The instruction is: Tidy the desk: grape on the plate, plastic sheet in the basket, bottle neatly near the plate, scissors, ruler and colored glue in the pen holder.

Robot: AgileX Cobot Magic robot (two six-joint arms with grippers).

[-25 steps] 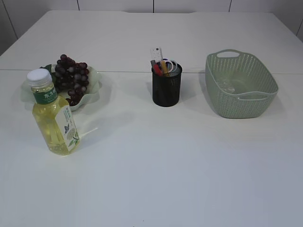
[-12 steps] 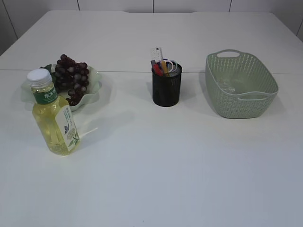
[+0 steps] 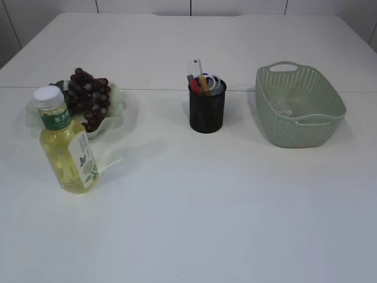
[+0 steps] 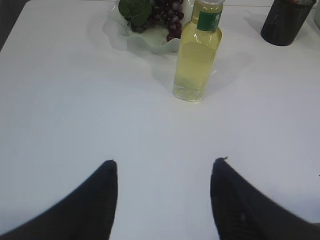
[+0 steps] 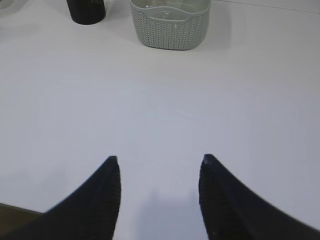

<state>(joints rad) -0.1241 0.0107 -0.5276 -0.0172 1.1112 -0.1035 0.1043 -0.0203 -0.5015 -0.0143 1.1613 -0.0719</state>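
The grape [image 3: 88, 99] bunch lies on the pale green plate [image 3: 121, 106] at the far left of the white table [image 3: 194, 206], and the bottle [image 3: 65, 144] of yellow drink stands just in front of that plate on the near side, upright in the left wrist view though it looks tilted in the exterior view, its white cap overlapping the plate's rim from this angle. Right of them, near the middle of the table, the black mesh pen holder [image 3: 207, 109] carries the ruler [image 3: 195, 66], red and yellow sticks that are probably the colored glue [image 3: 199, 84], and pale loops that look like the scissors [image 3: 213, 81] handles. Farther right sits the green basket [image 3: 303, 127], with something clear and glinting on its floor, likely the plastic sheet [image 3: 284, 108], though it is too faint to be sure. By this layout every item seems to be in its place, so the step in hand is judged to be finishing: holding both arms clear. The left gripper [image 4: 164, 172] hangs on the near side of the bottle with its fingers apart and nothing between them; the right gripper [image 5: 159, 167] hangs well short of the basket, fingers likewise apart and empty. To finish well, any retreat should run toward the near edge, and the left arm should keep away from the bottle, which would topple at a light knock.
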